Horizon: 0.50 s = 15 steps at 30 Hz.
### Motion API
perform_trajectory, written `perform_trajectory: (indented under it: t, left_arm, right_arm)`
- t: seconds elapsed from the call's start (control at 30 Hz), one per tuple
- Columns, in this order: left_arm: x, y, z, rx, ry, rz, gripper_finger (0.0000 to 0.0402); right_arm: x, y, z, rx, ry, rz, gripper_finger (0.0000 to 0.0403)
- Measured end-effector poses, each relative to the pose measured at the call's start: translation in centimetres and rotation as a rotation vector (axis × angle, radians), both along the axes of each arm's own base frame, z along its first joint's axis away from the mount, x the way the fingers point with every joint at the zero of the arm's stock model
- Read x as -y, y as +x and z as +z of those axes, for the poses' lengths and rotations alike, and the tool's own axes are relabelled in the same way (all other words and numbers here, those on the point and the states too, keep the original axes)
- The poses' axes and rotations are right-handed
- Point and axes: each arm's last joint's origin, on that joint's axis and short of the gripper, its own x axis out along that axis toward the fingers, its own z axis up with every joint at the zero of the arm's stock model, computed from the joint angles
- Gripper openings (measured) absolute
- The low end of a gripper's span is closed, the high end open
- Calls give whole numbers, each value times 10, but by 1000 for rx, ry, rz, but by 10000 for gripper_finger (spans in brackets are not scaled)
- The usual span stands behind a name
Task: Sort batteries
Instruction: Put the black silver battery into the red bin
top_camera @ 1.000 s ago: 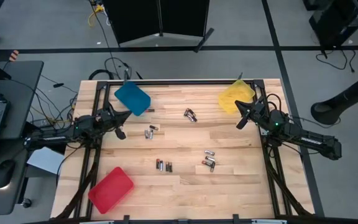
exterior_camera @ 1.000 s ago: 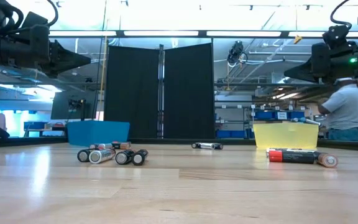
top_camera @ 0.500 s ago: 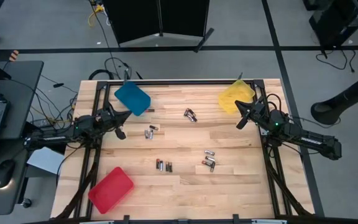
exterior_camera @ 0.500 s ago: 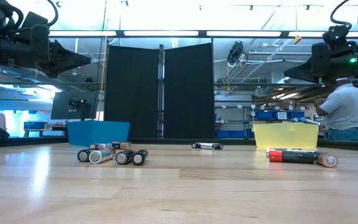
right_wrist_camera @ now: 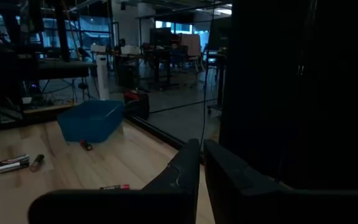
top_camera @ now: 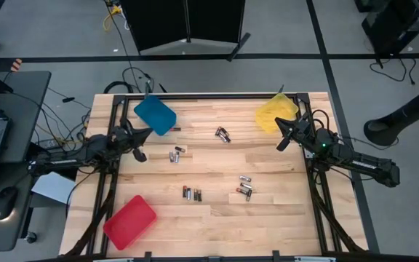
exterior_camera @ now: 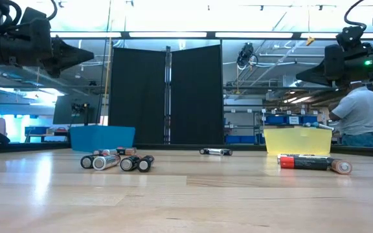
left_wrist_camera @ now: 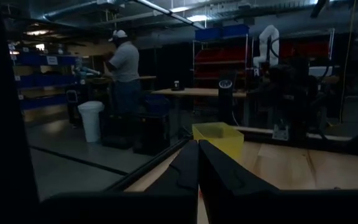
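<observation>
The batteries lie loose on the wooden table [top_camera: 268, 164] in small groups: one [top_camera: 176, 153] close to my left gripper, one [top_camera: 222, 134] at the far middle, one [top_camera: 192, 193] and one [top_camera: 244, 188] nearer the front. The low view shows them on their sides [exterior_camera: 116, 160] [exterior_camera: 313, 162]. My left gripper [top_camera: 148, 134] [left_wrist_camera: 197, 152] hovers shut at the table's left edge, above the wood and beside the blue tray [top_camera: 155, 114]. Shut as well, my right gripper [top_camera: 279, 125] [right_wrist_camera: 201, 149] hovers at the right edge next to the yellow tray [top_camera: 276, 113]. Neither holds anything.
A red tray [top_camera: 129, 220] sits at the near left corner. A black folding screen [exterior_camera: 167, 94] stands beyond the far edge. A person [exterior_camera: 361, 116] stands in the room behind the table. Bare wood lies between the battery groups.
My left gripper has tipped its fingertips up a little while staying where it was. The batteries and the trays lie as before.
</observation>
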Motion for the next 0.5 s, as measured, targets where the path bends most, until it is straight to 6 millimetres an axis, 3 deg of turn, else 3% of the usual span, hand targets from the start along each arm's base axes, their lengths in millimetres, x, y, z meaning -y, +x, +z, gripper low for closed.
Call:
perform_trajectory:
  t: [0.17,0.27,0.37,0.5]
  left_arm:
    - [1,-1,4,48,0,-19,15]
    - [4,2,3,40,-6,-144,15]
    - [6,8,-1,-2,-42,-264,8]
    - [6,16,-9,-88,-89,-291,5]
  right_arm:
    - [0,0,0,0,0,0,36]
    - [0,0,0,0,0,0,35]
    - [0,0,0,0,0,0,34]
    - [0,0,0,0,0,0,36]
